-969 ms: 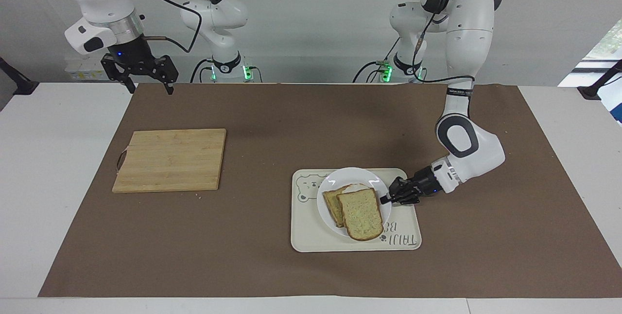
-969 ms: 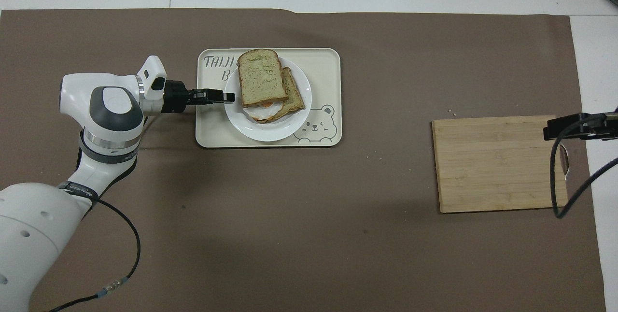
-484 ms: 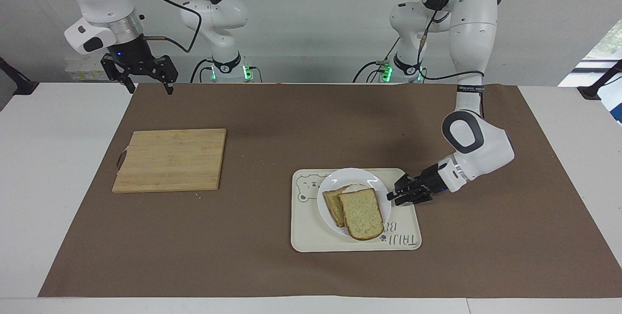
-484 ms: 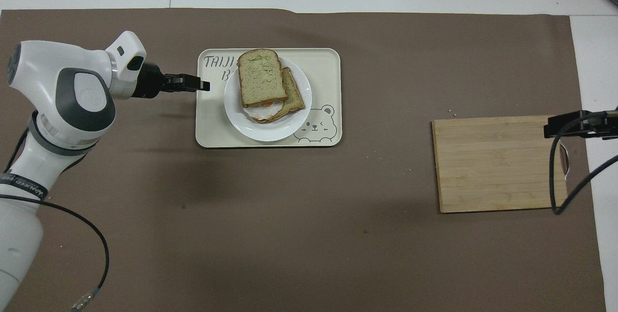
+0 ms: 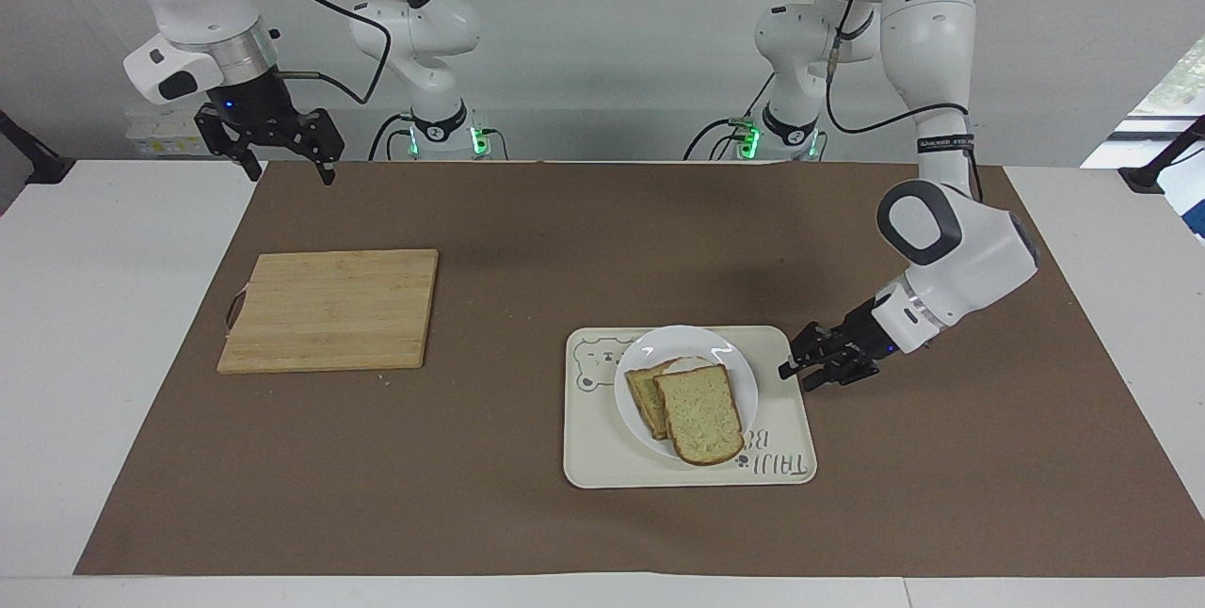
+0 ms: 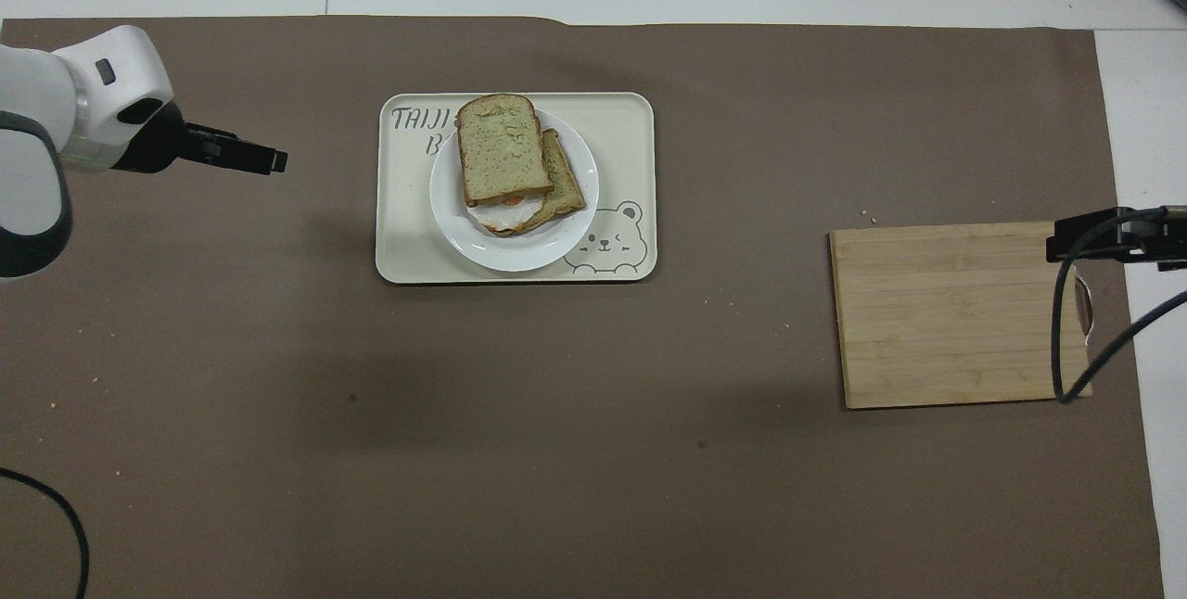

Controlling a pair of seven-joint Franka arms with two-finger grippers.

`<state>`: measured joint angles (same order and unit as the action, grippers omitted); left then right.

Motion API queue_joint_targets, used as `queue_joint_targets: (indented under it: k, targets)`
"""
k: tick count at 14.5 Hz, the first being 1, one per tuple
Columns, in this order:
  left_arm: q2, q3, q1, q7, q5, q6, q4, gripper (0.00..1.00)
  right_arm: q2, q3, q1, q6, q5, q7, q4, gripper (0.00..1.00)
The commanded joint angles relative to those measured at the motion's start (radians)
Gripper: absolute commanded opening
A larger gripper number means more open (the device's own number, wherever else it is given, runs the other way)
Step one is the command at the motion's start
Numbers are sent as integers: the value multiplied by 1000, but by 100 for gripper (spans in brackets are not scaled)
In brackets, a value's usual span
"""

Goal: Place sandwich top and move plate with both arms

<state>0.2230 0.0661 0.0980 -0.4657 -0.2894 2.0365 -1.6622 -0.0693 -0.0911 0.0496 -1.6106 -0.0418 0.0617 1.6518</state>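
Observation:
The sandwich top (image 5: 701, 413) lies skewed on a toasted slice with a fried egg (image 6: 505, 216), on the white plate (image 5: 692, 344). The plate sits on a cream tray (image 5: 602, 457). The top (image 6: 501, 149), plate (image 6: 519, 253) and tray (image 6: 408, 247) also show in the overhead view. My left gripper (image 5: 800, 369) hangs high over the brown mat, just off the tray's edge toward the left arm's end, apart from the plate; it also shows in the overhead view (image 6: 276, 160). My right gripper (image 5: 280, 159) is open and empty, raised, waiting over the cutting board's handle end (image 6: 1057, 251).
A bamboo cutting board (image 5: 329, 309) lies on the brown mat (image 5: 527, 241) toward the right arm's end; it also shows in the overhead view (image 6: 955, 313). A few crumbs dot the mat. White table surrounds the mat.
My left gripper has drawn back from the plate's rim, off the tray and out over the mat toward the left arm's end. Plate, sandwich and right arm have hardly moved.

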Motion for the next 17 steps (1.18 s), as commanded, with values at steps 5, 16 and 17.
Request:
queue_joint_targets:
  k: [5, 16, 17]
  targets:
    - [-131, 4, 6, 76, 199, -289, 129, 100, 0, -1, -19, -6, 11, -56, 0, 100]
    - [-298, -26, 17, 180, 288, -619, 203, 100, -24, -1, -19, 6, 22, -57, 37, 100]
    - [-300, -26, 16, 183, 286, -621, 203, 100, -24, 1, -17, 6, 22, -57, 37, 100]
